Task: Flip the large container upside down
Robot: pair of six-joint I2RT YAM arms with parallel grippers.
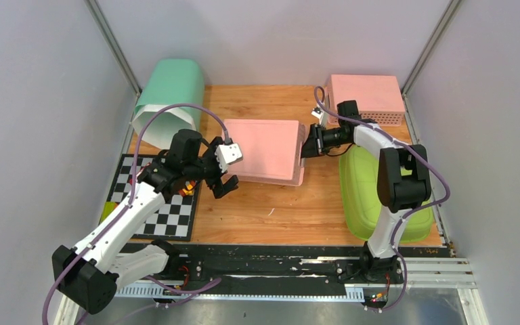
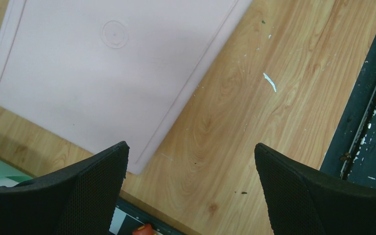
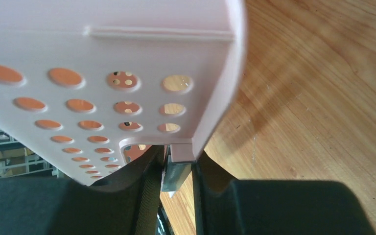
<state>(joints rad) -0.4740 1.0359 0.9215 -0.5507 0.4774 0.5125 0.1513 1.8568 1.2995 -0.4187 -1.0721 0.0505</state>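
On the worktop [image 1: 271, 210], the large pink container [image 1: 265, 149] is lying base-up, right fingers [image 3: 144, 196] narrowly pinching its rim, left fingers [image 2: 98, 181] gaping wide; a slipping pinch risks dropping it askew.

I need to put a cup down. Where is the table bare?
There is bare wood before the large pink container, between checkered mat and lime bin; a strip behind it too. The right side is crowded.

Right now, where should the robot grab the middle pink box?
By the thin rim at the right end of the pink box, coming from the right. Its broad flat base faces up, too wide for jaws; the right gripper pinches that rim.
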